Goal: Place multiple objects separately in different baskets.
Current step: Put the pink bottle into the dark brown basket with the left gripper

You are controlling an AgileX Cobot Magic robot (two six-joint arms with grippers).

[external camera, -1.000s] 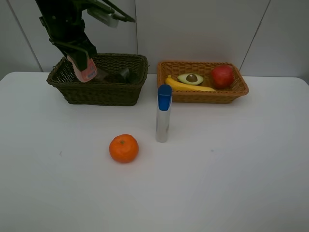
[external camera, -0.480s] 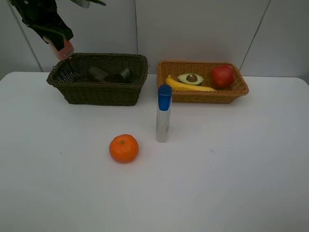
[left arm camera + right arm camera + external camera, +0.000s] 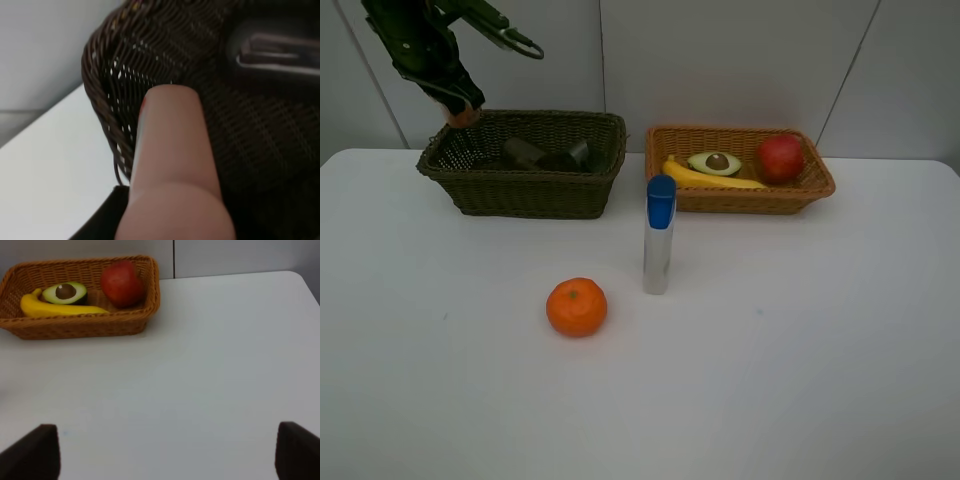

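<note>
Since half a second ago the left end effector [image 3: 461,103] has shifted slightly right and down. It now hangs at the rear left corner of the dark olive-brown rectangular wicker basket [image 3: 530,192], clenched around one pink bottle [image 3: 170,165] whose end points over the rim.

There are two baskets. The light orange-tan rectangular wicker basket [image 3: 740,201] sits just right of the dark basket and holds one yellow banana [image 3: 712,180], one avocado half [image 3: 714,162] and one red apple [image 3: 780,157]. Inside the dark basket lie two dark items, too dim to identify.

One round orange [image 3: 576,306] rests well in front of the dark basket. One upright silver tube with a blue cap [image 3: 658,250] stands in front of the tan basket's left end, apart from it.

The right end effector [image 3: 167,460], seen only by its wrist camera, is released, its fingers spread wide above bare desk.

One white desk [image 3: 800,350] carries everything. Pale grey wall panels with thin seams [image 3: 740,60] rise behind the dark basket.
</note>
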